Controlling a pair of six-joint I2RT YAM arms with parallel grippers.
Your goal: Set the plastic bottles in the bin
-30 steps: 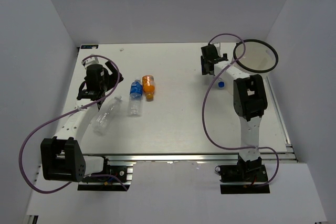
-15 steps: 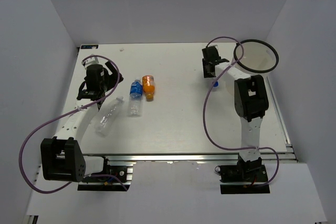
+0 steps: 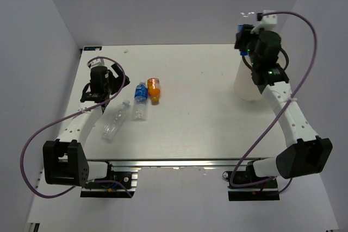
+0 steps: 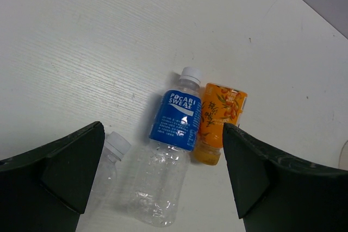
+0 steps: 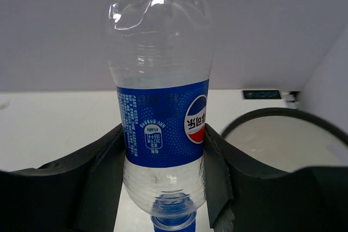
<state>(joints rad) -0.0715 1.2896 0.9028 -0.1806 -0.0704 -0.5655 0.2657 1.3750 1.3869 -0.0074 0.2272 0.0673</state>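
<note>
Right wrist view: Pepsi bottle [image 5: 163, 129] is clamped in the right gripper [image 5: 162, 180], jaws tight on its blue label. Long axis stands upright, blue cap down, lumpy clear base up. The bin [image 5: 283, 129] mouth sits just to its right and lower, a thin black rim on a wide translucent white wall, so the drop looks to need only a short carry rightward. That's thin, glossy plastic, light and likely to dent under the squeeze.

Overhead, this arm hangs high beside the bin. Left gripper [image 4: 162, 131] hovers with jaws wide above the desk [image 4: 81, 36]. Below it, the Pocari bottle [image 4: 178, 120] and orange bottle [image 4: 220, 123] lie touching side by side, with a clear bottle [image 4: 111, 150] close by.
</note>
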